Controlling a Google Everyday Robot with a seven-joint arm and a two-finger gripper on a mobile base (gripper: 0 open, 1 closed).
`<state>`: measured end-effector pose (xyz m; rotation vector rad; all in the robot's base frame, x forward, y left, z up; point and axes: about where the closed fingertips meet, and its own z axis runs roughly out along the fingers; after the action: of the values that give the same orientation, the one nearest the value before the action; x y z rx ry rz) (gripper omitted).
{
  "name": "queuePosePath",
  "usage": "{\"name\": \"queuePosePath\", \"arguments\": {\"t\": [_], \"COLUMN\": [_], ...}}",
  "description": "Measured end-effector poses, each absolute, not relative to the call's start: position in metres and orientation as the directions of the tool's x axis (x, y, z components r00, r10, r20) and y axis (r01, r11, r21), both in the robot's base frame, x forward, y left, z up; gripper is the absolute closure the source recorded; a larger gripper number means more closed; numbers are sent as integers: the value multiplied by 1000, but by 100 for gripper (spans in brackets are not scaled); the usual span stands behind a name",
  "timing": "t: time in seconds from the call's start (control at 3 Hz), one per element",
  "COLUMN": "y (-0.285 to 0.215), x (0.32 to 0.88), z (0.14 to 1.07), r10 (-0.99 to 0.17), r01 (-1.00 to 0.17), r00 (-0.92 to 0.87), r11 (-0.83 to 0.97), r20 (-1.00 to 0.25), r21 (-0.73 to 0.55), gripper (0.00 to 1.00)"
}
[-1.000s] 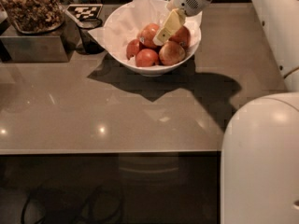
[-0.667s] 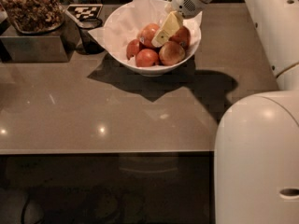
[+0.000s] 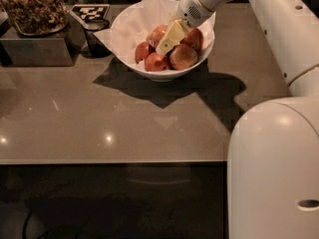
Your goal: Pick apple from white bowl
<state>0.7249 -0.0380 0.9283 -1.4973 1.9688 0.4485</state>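
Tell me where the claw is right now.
In the camera view the claw sits upper centre, low over the apples in the white bowl, right of the dark cup.

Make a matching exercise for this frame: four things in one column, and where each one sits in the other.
1. tool
2. dark cup
3. checkered marker
4. apples

a. behind the cup, toward the far edge
b. piled on the paper lining
c. reaching down into the white bowl
d. just left of the bowl

Pairs: 1-c, 2-d, 3-a, 4-b
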Motion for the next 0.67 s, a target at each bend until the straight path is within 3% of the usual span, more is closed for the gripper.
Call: {"name": "queuePosePath", "arguments": {"t": [0.33, 0.67], "y": [-32, -25], "x": [727, 730], "z": [918, 913], "r10": [-735, -737], "r01": [-947, -947], "r00": [-182, -185], "r11": [309, 310], "r20": [-653, -650], "r21": [-85, -82], "gripper": [17, 26]}}
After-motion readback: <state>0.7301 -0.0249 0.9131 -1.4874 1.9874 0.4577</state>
